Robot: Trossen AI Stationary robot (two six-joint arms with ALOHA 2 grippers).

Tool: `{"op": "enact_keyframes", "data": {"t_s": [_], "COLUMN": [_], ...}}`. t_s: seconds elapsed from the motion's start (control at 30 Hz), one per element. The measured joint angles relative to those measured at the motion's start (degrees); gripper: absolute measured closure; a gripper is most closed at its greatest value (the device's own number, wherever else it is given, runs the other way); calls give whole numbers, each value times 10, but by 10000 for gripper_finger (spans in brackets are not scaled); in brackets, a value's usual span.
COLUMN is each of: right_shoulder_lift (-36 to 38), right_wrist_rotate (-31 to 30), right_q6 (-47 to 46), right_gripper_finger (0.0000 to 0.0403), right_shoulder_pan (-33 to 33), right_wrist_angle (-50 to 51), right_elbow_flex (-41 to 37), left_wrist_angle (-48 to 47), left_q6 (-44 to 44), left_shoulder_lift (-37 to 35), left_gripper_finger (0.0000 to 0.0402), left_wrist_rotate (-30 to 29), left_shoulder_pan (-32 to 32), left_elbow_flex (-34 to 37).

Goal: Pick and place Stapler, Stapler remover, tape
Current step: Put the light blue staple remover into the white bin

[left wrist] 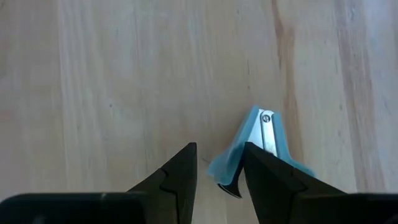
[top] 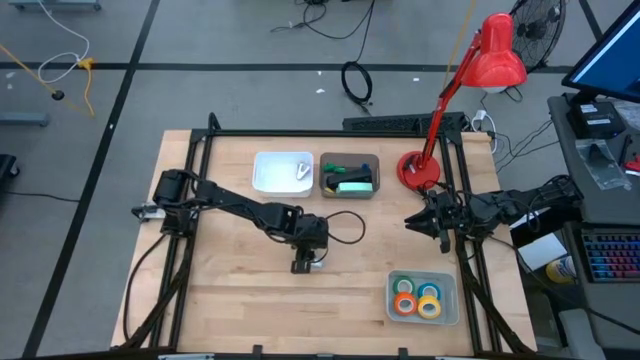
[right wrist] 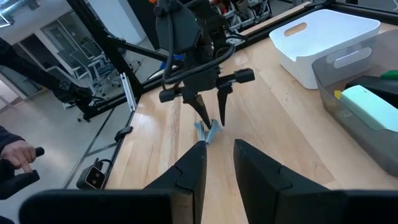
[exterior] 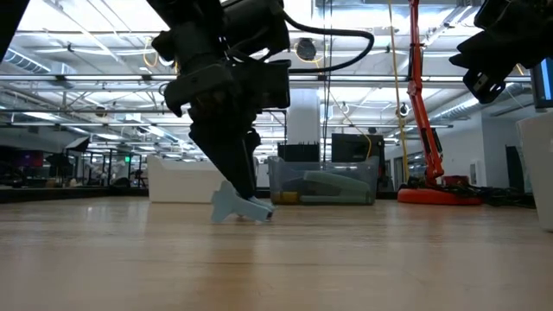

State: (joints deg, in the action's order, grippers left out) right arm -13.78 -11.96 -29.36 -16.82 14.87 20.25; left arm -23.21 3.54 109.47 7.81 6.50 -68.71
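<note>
From above, the left gripper (top: 306,263) hangs over the middle of the table (top: 220,300), its tips at the pale blue staple remover (top: 312,265). The white bin (top: 282,172) and the grey bin (top: 349,175) holding the green stapler (top: 353,186) lie toward twelve o'clock from it; the clear tray (top: 423,298) with the four tape rolls (top: 418,300) lies toward four o'clock. The right gripper (top: 420,222) waits at the three o'clock edge, well apart, so the left arm is plainly the nearer one.

At table height, the left gripper (exterior: 246,194) points down, tips at the staple remover (exterior: 240,206), which rests on the wood with one end slightly raised.

Through the left wrist camera, the gripper (left wrist: 219,163) has its two fingers a little apart, with the narrow end of the staple remover (left wrist: 256,146) lying between them. Its long axis runs forward and away from the tips, toward one o'clock. I judge it not yet pinched or lifted; the hold would be near one end, so it may swing when raised.

Through the right wrist camera, the right gripper (right wrist: 219,157) holds nothing, its fingers a small gap apart, facing the left gripper (right wrist: 210,118) and staple remover (right wrist: 209,132) across the table.
</note>
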Motion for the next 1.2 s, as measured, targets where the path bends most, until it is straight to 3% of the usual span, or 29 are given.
{"op": "enact_keyframes", "data": {"t_s": [0.43,0.73,1.2], "right_shoulder_lift": [0,0,0], "right_wrist_rotate": [0,0,0], "right_q6": [0,0,-14], "right_gripper_finger": [330,330,330], "right_shoulder_pan": [0,0,0], "right_wrist_angle": [0,0,0], "right_elbow_flex": [0,0,0], "left_wrist_angle": [-3,0,-4], "left_q6": [30,31,86], "left_shoulder_lift": [0,0,-4], "left_gripper_finger": [278,392,398], "left_wrist_rotate": [13,38,44], "left_shoulder_pan": [-9,-9,-20], "left_elbow_flex": [0,0,0]}}
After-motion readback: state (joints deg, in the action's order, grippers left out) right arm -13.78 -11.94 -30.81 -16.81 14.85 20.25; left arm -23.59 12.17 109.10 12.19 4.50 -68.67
